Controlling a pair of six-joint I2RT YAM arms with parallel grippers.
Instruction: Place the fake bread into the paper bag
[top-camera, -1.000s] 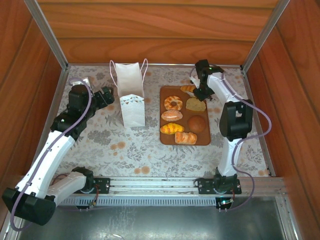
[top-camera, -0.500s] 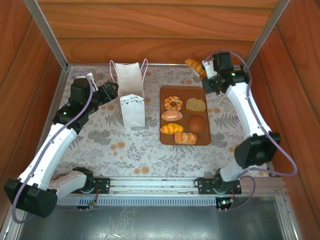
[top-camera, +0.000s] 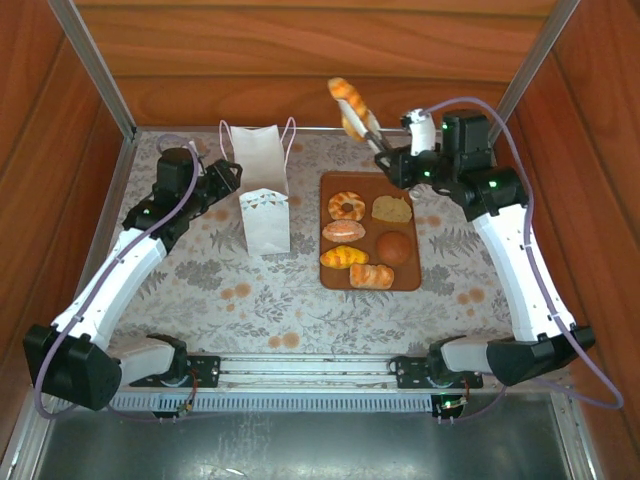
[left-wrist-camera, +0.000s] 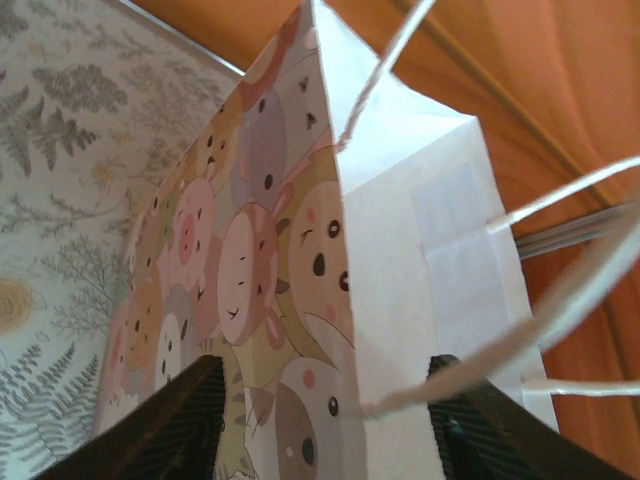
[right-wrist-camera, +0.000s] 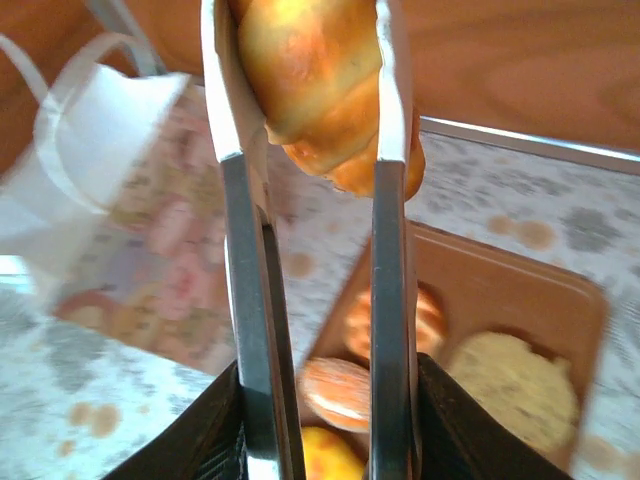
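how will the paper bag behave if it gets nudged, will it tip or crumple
Probably tips easily: the bag stands tall on a narrow base. Its thin paper walls would likely buckle if squeezed. The cord handles stand up in arches and would give something to hold.

No readable lettering, label, brand or number anywhere, not even on the paper bag (left-wrist-camera: 400, 230).

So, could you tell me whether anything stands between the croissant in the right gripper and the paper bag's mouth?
Nothing visible does. The croissant hangs in open air right of the paper bag; only the cord handles arch over its open mouth.
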